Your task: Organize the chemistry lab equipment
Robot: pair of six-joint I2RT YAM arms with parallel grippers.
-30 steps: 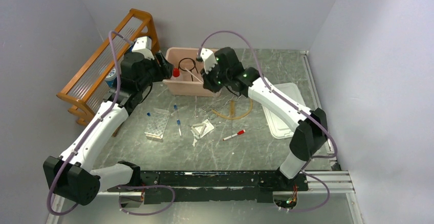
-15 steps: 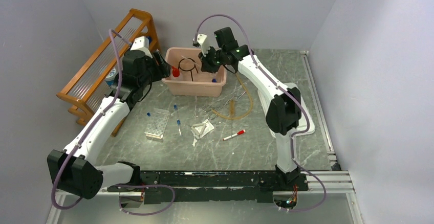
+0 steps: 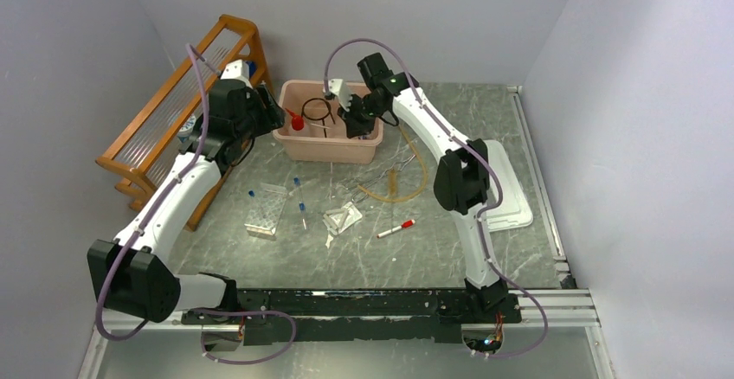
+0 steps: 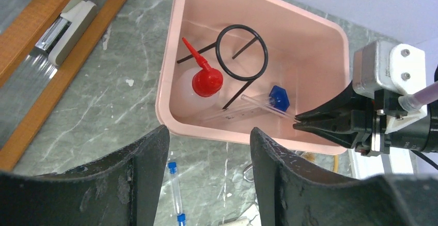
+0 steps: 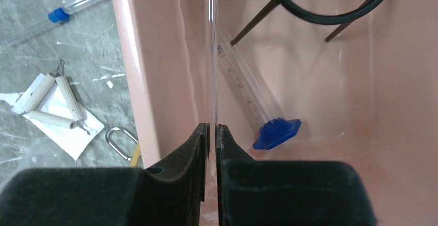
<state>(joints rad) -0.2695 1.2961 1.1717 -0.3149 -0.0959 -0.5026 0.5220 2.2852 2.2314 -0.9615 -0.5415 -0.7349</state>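
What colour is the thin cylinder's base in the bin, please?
Blue; the base shows best in the right wrist view.

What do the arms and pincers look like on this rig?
The left arm and right arm have white shells with black joints; a mauve cable loops along each. The left pincer and right pincer have black tapered fingers; the right's mount is white with screws.

pink bin, black wire ring, red-capped bottle
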